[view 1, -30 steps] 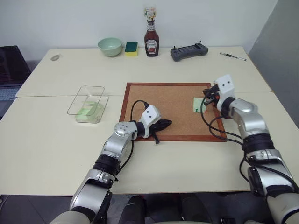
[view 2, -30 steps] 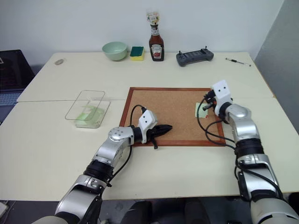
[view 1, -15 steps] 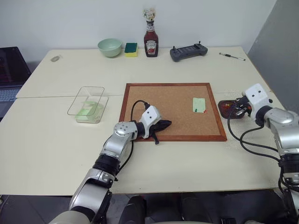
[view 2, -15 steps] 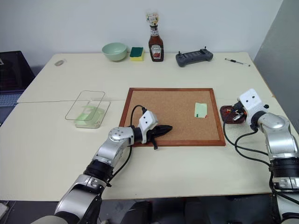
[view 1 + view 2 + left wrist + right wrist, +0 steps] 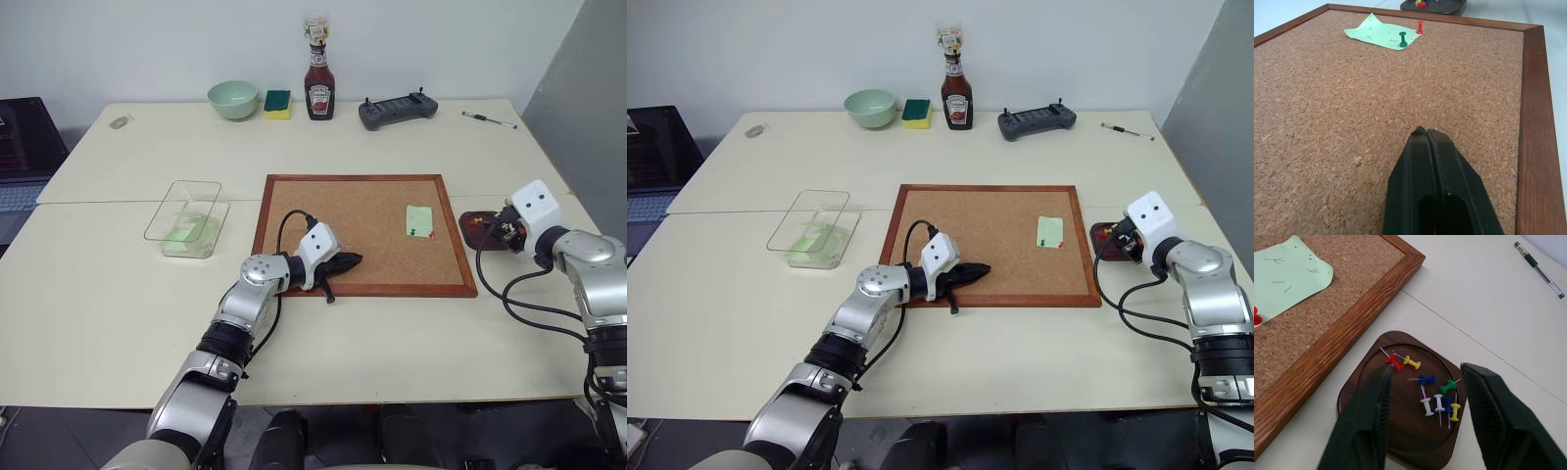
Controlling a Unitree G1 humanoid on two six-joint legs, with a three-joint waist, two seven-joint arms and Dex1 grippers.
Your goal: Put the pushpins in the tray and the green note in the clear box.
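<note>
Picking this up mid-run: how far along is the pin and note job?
Done: several pins lie in the tray, under the open right gripper, which holds nothing. In hand: nothing; the left gripper is shut over the cork board. Left: a green pin and a red pin at the green note, which then goes to the clear box.

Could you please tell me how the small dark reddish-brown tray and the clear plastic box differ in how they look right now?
The dark reddish-brown tray is opaque, shallow and wood-grained; the clear plastic box is see-through with taller walls. The tray lies right of the cork board, under the open right gripper; the box lies left of it. The tray holds several coloured pushpins; the box shows something pale green inside. Both have rounded corners and rest on the table.
</note>
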